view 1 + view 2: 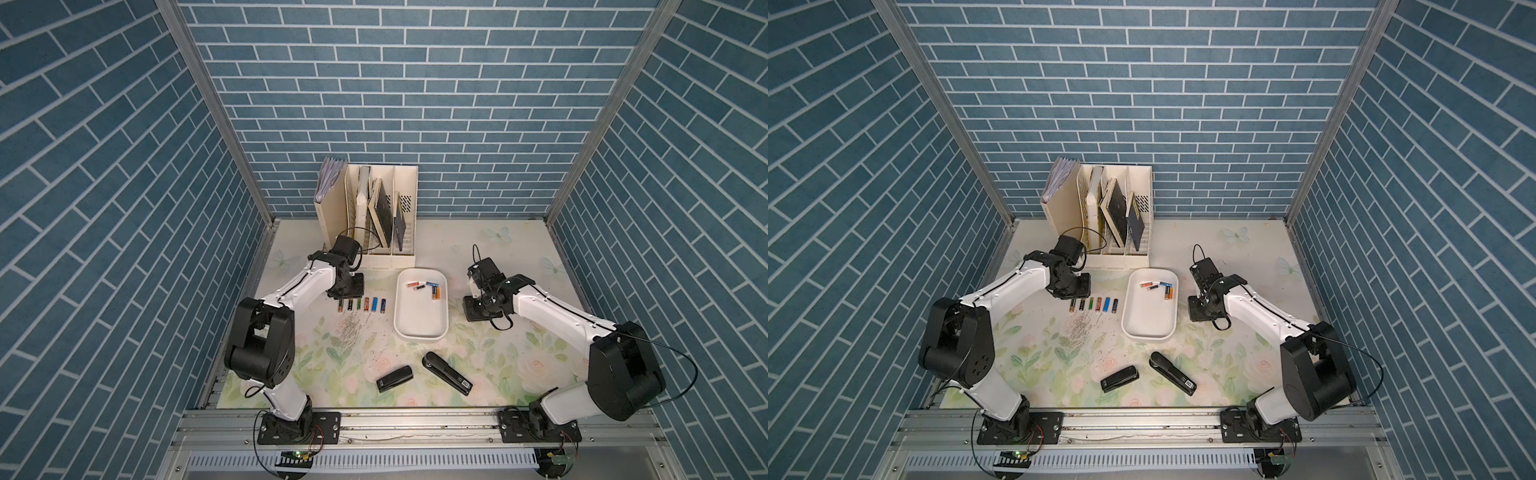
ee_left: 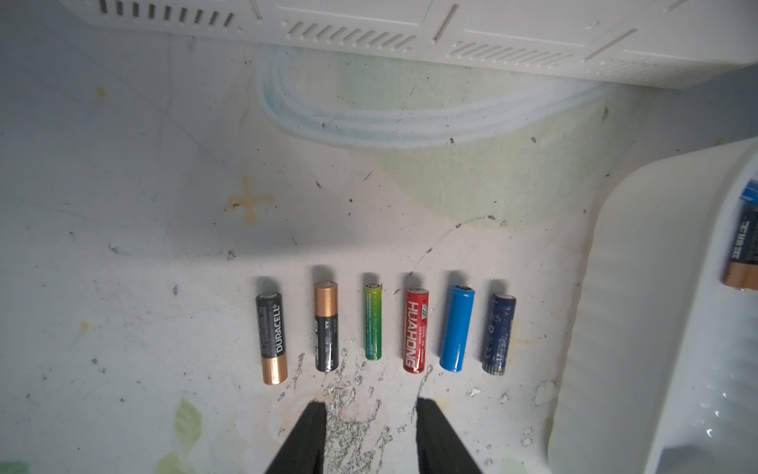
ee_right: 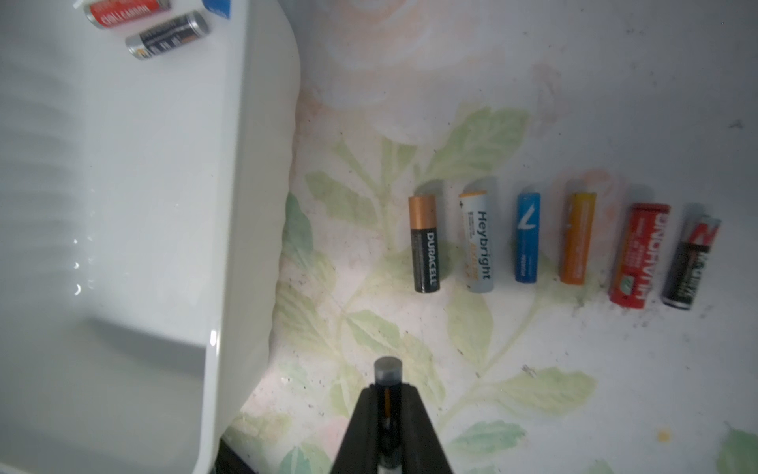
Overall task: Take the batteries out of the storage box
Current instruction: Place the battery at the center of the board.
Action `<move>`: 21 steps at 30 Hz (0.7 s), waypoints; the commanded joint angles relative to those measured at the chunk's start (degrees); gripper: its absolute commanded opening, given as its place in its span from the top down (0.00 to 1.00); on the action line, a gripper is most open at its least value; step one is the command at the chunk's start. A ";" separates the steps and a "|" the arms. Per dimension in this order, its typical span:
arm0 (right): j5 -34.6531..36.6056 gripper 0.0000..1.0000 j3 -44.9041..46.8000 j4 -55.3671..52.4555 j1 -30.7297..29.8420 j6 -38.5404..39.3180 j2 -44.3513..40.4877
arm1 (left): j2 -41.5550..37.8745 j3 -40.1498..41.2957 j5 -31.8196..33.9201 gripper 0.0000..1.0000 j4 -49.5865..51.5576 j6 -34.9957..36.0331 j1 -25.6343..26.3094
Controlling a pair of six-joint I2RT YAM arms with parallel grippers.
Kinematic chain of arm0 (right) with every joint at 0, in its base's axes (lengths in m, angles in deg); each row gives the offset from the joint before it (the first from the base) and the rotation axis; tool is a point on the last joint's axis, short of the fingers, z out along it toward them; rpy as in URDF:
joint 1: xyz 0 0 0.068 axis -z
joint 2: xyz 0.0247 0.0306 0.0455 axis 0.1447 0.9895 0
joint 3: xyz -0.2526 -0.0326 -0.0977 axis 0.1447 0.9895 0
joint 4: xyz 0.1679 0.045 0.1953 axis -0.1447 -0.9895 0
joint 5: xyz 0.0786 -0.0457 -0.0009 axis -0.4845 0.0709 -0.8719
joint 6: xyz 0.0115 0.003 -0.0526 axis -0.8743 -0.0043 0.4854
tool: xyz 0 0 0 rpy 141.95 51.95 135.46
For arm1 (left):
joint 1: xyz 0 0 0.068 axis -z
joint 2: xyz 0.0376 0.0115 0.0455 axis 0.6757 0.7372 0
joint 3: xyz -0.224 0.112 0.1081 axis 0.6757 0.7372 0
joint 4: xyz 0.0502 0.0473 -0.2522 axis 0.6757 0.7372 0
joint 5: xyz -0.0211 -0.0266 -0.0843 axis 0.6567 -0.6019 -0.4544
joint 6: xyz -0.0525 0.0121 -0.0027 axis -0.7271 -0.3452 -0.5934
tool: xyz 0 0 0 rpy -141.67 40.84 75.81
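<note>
storage box: white tray in the middle of the surface.
batteries: a handful lay loose inside at the box's far end, not yet taken out.
left row: six cells side by side on the surface beside the box, spaced apart, probably so none rolled or touched.
right row: six more in the same parallel layout on the box's other side.
right gripper: clamped on a dark cell, end poking out in front; hung over the surface just outside the box wall, likely headed for its row.
left gripper: partly parted, empty, over its row; looked free for the next pick.
</note>
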 commanded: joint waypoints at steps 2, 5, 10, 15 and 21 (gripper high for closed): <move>-1.30 0.86 5.99 3.81 0.05 -3.58 -0.84 | 0.78 -1.44 0.49 0.58 1.45 -0.26 0.91; -1.37 0.86 8.12 5.67 0.08 -3.89 -0.27 | 0.75 -1.44 0.58 0.58 1.50 -0.54 1.22; -1.32 0.86 9.52 7.42 0.04 -3.88 0.78 | 0.75 -1.70 0.93 0.58 1.81 -0.84 1.71; -1.37 0.86 9.52 8.12 0.06 -3.72 2.11 | 0.64 -1.83 1.11 0.58 1.99 -1.14 1.93; -1.37 0.86 9.59 8.32 0.05 -4.05 3.81 | 0.74 -1.86 1.19 0.58 2.16 -1.15 2.11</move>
